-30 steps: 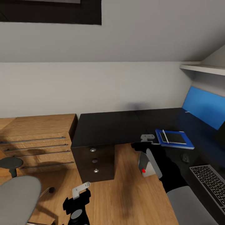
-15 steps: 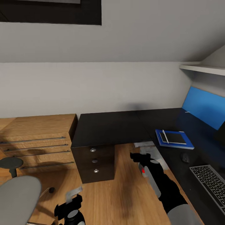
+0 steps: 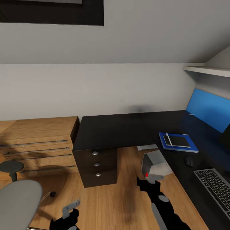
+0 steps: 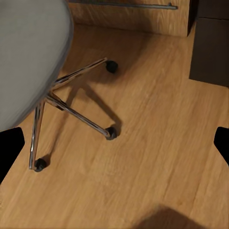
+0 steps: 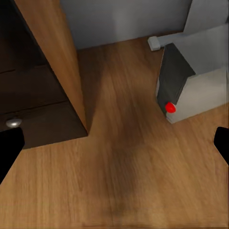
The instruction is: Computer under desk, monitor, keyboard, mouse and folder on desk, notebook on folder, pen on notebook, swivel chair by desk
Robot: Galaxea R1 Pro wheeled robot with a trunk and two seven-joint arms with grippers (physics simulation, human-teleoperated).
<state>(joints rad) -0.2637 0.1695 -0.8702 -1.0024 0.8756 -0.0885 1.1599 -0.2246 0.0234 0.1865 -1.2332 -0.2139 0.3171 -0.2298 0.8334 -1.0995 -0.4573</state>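
On the black desk (image 3: 111, 131) lies the blue folder (image 3: 193, 149), with the grey notebook (image 3: 179, 141) on it and the pen (image 3: 168, 139) across the notebook. The mouse (image 3: 189, 161) sits between the folder and the keyboard (image 3: 215, 188). A dark edge of the monitor (image 3: 226, 138) shows at far right. The computer (image 3: 153, 163) (image 5: 191, 81) stands on the floor under the desk. My right gripper (image 3: 148, 180) (image 5: 114, 145) hangs open just in front of it. My left gripper (image 3: 71, 210) (image 4: 114, 148) is open over the floor beside the swivel chair (image 3: 17, 204) (image 4: 28, 57).
A black drawer unit (image 3: 97, 166) stands under the desk's left end, with a low light-wood chest of drawers (image 3: 38, 143) beside it. A blue back panel (image 3: 207, 108) and a white wall shelf (image 3: 207, 69) are at right. The chair's star base (image 4: 71, 109) spreads over the wood floor.
Both arms have dropped and drawn back toward me. The right gripper left the desk edge near the folder and now hangs low before the computer. The left gripper sank lower.
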